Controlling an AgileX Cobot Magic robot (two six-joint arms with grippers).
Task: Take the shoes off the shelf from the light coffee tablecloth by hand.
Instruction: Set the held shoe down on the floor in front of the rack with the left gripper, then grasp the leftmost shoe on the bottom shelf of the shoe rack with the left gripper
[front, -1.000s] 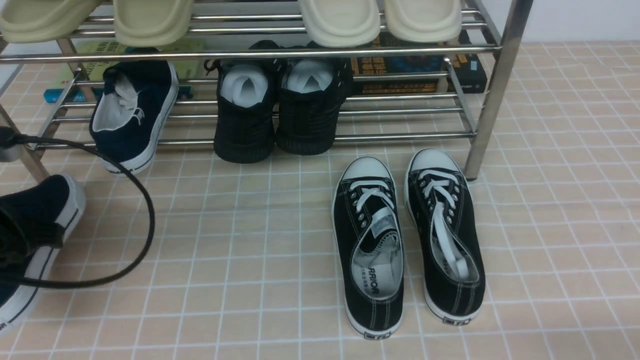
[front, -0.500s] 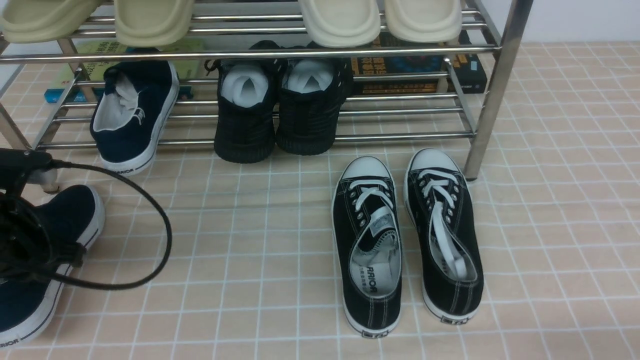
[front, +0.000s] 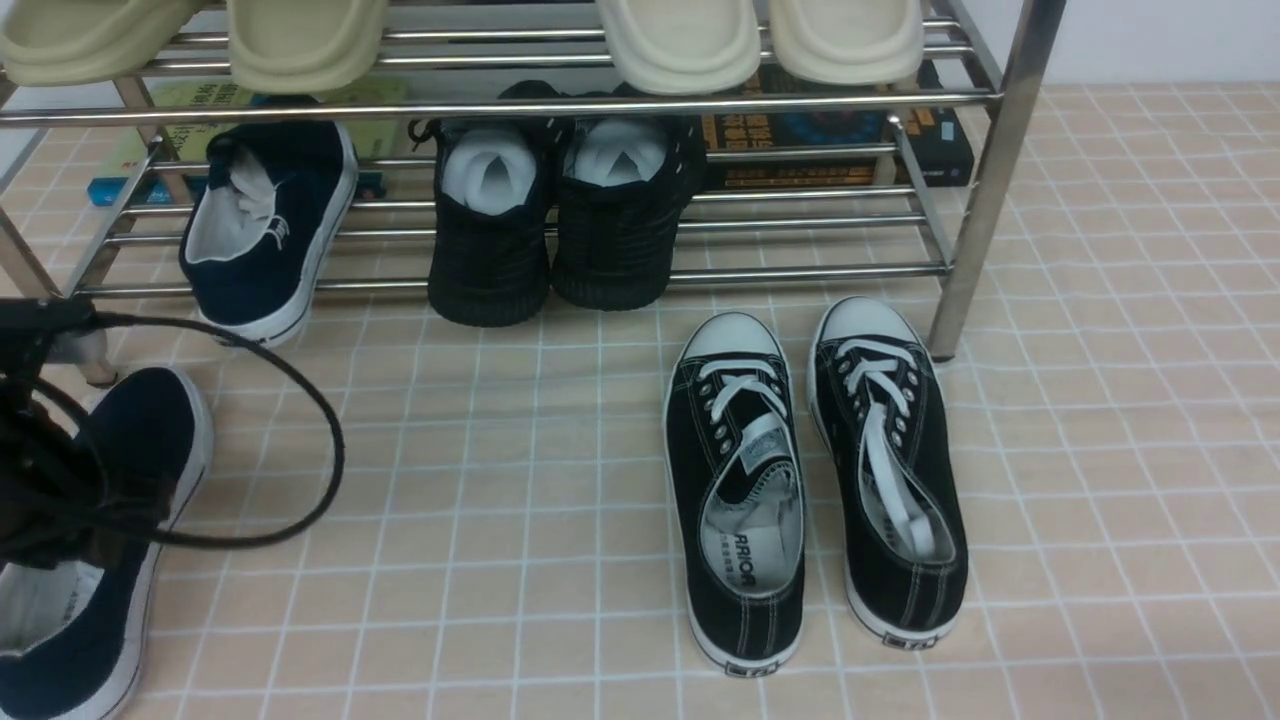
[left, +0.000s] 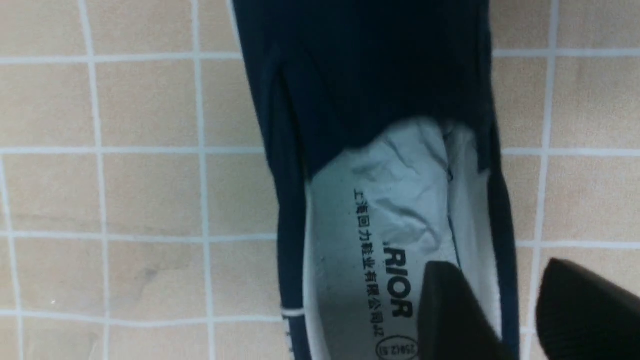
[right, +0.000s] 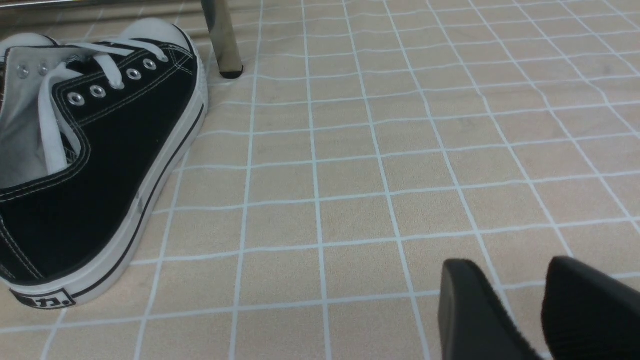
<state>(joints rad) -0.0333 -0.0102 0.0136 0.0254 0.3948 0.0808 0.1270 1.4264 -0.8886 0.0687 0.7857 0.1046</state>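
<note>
My left gripper (left: 500, 267): one finger (left: 450, 310) is inside the navy shoe (left: 370, 75), over its white insole, and the other is outside, over the light coffee tablecloth (left: 125, 190). The shoe's side wall runs between them. The fingers are opening, not clamping it. This shoe appears to rest on the cloth, toe pointing away from my fingertips. Its mate (front: 265, 215) sits farther ahead on the shelf (front: 985, 180), lower rung. My right gripper (right: 502, 262): fingers slightly apart, nothing between them, cloth below. A black lace-up sneaker (right: 90, 165) lies close ahead.
</note>
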